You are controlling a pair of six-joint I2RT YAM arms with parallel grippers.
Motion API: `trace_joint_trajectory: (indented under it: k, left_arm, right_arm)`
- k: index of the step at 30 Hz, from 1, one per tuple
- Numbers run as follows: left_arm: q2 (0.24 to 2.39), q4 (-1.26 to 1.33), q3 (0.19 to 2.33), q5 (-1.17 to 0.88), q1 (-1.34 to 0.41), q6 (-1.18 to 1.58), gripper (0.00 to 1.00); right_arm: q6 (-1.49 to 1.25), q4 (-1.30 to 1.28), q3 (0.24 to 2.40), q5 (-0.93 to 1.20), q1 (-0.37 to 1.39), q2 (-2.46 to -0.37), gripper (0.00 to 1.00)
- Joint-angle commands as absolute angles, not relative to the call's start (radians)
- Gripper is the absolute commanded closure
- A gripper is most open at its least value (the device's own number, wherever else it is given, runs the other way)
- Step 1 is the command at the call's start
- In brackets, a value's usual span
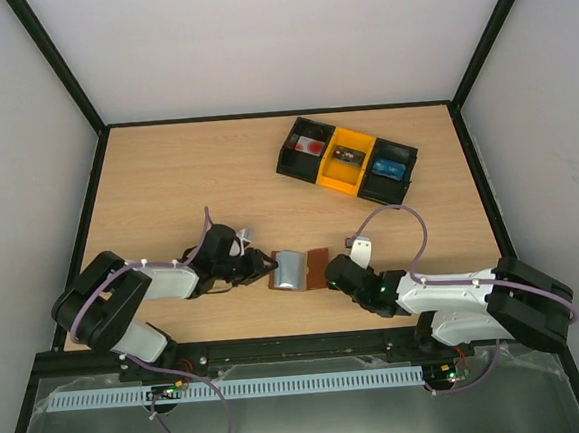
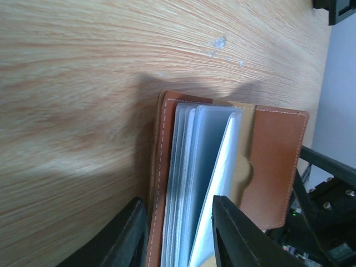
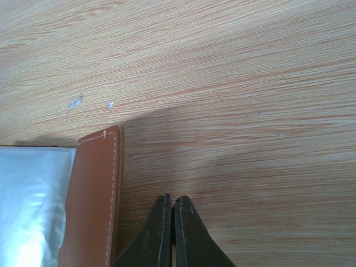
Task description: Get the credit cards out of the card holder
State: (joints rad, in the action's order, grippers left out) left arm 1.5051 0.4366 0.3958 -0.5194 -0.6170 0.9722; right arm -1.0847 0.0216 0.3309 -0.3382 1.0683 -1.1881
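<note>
The brown card holder (image 1: 317,266) lies open on the table between my two grippers. A stack of pale grey-blue plastic sleeves (image 1: 291,270) fills its left half. In the left wrist view my left gripper (image 2: 179,200) straddles the holder's left flap (image 2: 164,167) and the plastic sleeves (image 2: 194,167). One finger sits against the flap and the other against a lifted pale sleeve. My right gripper (image 3: 172,197) is shut with nothing in it, its tips down at the right edge of the card holder (image 3: 94,189). The edge of the plastic sleeves (image 3: 28,206) shows at far left.
A black-and-yellow tray of bins (image 1: 350,162) stands at the back right, holding small items. Black frame rails border the table (image 1: 167,186) on the left, right and far sides. My right arm (image 2: 325,189) shows just beyond the holder in the left wrist view.
</note>
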Motion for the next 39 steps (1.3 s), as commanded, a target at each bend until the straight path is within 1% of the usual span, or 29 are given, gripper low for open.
trace_joint_trajectory:
  k: [1, 4, 7, 19, 22, 26, 27, 28, 31, 33, 35, 39]
  left_arm:
    - [1.513, 0.515, 0.4, -0.59, -0.623, 1.003, 0.68]
    - [1.525, 0.577, 0.387, -0.618, -0.624, 1.024, 0.71]
    - [1.531, 0.601, 0.386, -0.62, -0.632, 1.022, 0.72]
    - [1.606, 0.751, 0.385, -0.652, -0.667, 1.051, 0.73]
    - [1.636, 0.734, 0.397, -0.635, -0.674, 1.025, 0.75]
    - [1.632, 0.719, 0.397, -0.607, -0.681, 1.015, 0.81]
    - [1.619, 0.713, 0.394, -0.597, -0.682, 1.014, 0.82]
    - [1.607, 0.699, 0.394, -0.585, -0.684, 1.009, 0.82]
    - [1.575, 0.644, 0.406, -0.559, -0.689, 0.981, 0.83]
    - [1.57, 0.623, 0.416, -0.558, -0.692, 0.972, 0.84]
    - [1.569, 0.616, 0.42, -0.56, -0.697, 0.971, 0.84]
    - [1.569, 0.614, 0.427, -0.557, -0.711, 0.975, 0.84]
  right_arm:
    - [-1.093, 0.045, 0.317, -0.347, 1.072, -1.178, 0.98]
    - [-1.1, 0.046, 0.319, -0.348, 1.071, -1.172, 0.98]
    - [-1.106, 0.046, 0.314, -0.347, 1.071, -1.16, 0.98]
    - [-1.115, 0.055, 0.297, -0.32, 1.072, -1.114, 0.98]
    - [-1.118, 0.034, 0.296, -0.325, 1.072, -1.095, 0.98]
    - [-1.14, -0.022, 0.298, -0.326, 1.073, -1.045, 0.98]
    - [-1.148, -0.048, 0.305, -0.331, 1.072, -1.03, 0.96]
    - [-1.157, -0.079, 0.317, -0.338, 1.073, -1.005, 0.92]
    - [-1.181, -0.185, 0.362, -0.368, 1.074, -0.953, 0.73]
    - [-1.184, -0.239, 0.39, -0.379, 1.073, -0.915, 0.66]
    - [-1.185, -0.269, 0.414, -0.375, 1.072, -0.875, 0.62]
    - [-1.169, -0.275, 0.446, -0.341, 1.073, -0.812, 0.6]
